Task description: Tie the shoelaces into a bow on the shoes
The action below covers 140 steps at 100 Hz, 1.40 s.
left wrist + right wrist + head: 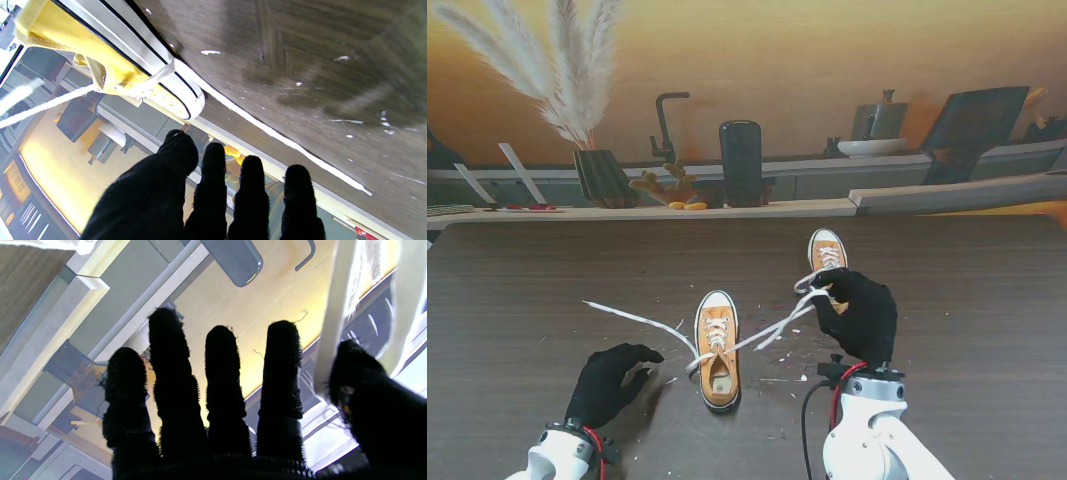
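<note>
Left hand: our left hand point(610, 383) sits at the lower left of the stand view, black-gloved, fingers point(213, 186) spread and holding nothing.
Left lace: a white lace point(642, 320) runs from the near shoe up and left across the table point(507, 300), its tip free and well apart from our left hand.
Near shoe: the yellow shoe point(718, 350) lies at centre frame, toe pointing up the frame, just right of our left hand.
Right lace: the other lace point(777, 328) stretches off the table, from the near shoe up and right to our right hand.
Right hand: our right hand point(859, 312), right of centre, is part open, with that lace looped over its thumb; in the wrist view it passes beside the thumb point(363, 386).
Far shoe: a second yellow shoe point(827, 250) lies just past our right hand, partly covered by it.
</note>
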Available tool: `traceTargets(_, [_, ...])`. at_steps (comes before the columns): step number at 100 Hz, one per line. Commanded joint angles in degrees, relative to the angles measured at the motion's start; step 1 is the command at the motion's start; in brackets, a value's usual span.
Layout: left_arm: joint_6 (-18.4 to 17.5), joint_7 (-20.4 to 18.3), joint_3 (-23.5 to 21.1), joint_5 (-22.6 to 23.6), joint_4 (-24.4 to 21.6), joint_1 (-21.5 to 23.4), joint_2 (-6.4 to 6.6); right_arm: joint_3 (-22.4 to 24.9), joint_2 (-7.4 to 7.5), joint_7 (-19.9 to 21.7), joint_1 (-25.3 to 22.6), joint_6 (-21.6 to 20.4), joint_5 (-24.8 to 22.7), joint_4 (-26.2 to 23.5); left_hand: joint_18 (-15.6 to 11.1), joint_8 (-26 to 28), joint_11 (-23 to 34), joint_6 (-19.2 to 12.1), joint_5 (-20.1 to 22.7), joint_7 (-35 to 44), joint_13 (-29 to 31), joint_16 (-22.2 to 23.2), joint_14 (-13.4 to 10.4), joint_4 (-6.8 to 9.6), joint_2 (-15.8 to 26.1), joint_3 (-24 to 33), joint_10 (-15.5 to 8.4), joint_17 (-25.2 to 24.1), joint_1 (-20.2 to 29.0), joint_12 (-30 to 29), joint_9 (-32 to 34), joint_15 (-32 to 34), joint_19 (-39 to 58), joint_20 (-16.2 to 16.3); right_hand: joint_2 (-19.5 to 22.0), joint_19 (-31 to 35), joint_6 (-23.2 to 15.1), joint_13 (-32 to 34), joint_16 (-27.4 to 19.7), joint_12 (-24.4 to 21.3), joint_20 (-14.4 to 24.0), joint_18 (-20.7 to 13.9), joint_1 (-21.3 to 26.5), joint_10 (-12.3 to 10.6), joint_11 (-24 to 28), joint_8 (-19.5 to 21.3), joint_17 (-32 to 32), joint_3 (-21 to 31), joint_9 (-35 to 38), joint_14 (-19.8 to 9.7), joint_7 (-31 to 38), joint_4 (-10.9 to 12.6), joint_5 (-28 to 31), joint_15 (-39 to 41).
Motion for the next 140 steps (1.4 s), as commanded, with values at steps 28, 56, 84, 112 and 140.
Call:
traceTargets(28, [0.1, -1.0, 0.2, 0.1, -0.5, 0.2, 0.02, 4.6, 1.24, 3.1, -3.6, -0.5, 0.8, -1.4, -1.5, -0.4, 0.5, -1.8, 1.9, 0.3, 1.4, 1.7, -0.5, -0.98, 1.3, -0.7, -1.1, -0.4, 2.0, 1.3, 0.7, 0.8, 0.8, -0.3, 0.2, 3.2, -0.7, 5.6, 1.3, 0.4, 1.0, 1.4, 0.8, 0.4, 1.7, -1.7, 3.5, -2.2, 7.2, 0.8, 2.7, -1.6, 4.5, 4.7])
traceTargets(56, [0.2, -1.3, 0.7, 0.4, -0.4, -0.1, 0.15, 7.7, 4.06, 17.9, -6.1, -6.0, 2.1, -2.0, -1.5, -0.4, 0.5, -1.9, 1.9, 0.3, 1.5, 1.8, -0.6, -1.03, 1.3, -0.8, -1.2, -0.3, 1.9, 1.3, 0.8, 0.8, 0.8, -0.3, 2.0, 12.1, -1.1, 9.2, 6.9, 10.6, 7.4, 0.7, 2.8, -4.4, 13.4, -1.6, 12.2, -6.2, 14.8, -3.3, 1.3, -4.4, 4.4, 24.3])
traceTargets(84, [0.2, -1.5, 0.7, 0.4, -0.4, -0.1, 0.18, 9.8, 6.25, 33.5, -6.1, -17.1, 8.7, -1.6, -1.4, -0.4, 0.5, -1.8, 1.9, 0.3, 1.6, 1.8, -0.6, -1.15, 1.4, -0.8, -1.2, -0.4, 1.9, 1.3, 0.8, 1.0, 0.9, -0.3, -0.8, 8.5, -4.6, 8.5, 1.4, 11.1, 7.5, -3.8, 12.0, -6.4, 8.1, -4.1, 9.9, -7.6, 10.1, -5.3, 5.2, -5.0, -1.7, 17.4])
traceTargets(112, [0.1, -1.4, 0.8, 0.3, -0.4, -0.1, 0.15, 11.5, 9.60, 44.5, -3.1, -24.4, 1.9, 1.0, -1.4, -0.4, 0.5, -1.7, 2.0, 0.3, 1.6, 1.8, -0.5, -1.16, 1.4, -0.8, -1.1, -0.3, 2.1, 1.4, 0.8, 1.0, 0.9, -0.3, -9.9, 0.0, -5.8, 2.3, 2.5, 5.1, 6.0, -9.2, 25.9, -8.4, -1.4, 2.0, 4.9, 1.6, 2.0, -9.0, 4.6, -3.6, -0.8, 4.5])
traceTargets(140, [0.1, -1.3, 0.8, 0.4, -0.5, 0.0, 0.17, 10.8, 10.80, 44.1, -0.7, -25.1, -7.3, 3.9, -1.4, -0.4, 0.5, -1.8, 2.0, 0.3, 1.5, 1.8, -0.6, -1.11, 1.5, -0.8, -1.2, -0.3, 2.1, 1.5, 0.7, 1.0, 0.9, -0.3, -20.6, -7.9, 0.0, -3.5, 3.6, 2.0, 4.4, -10.7, 25.5, -8.4, -10.9, 6.4, -0.2, 9.1, -3.2, -9.9, -13.1, -4.6, -2.6, -4.7])
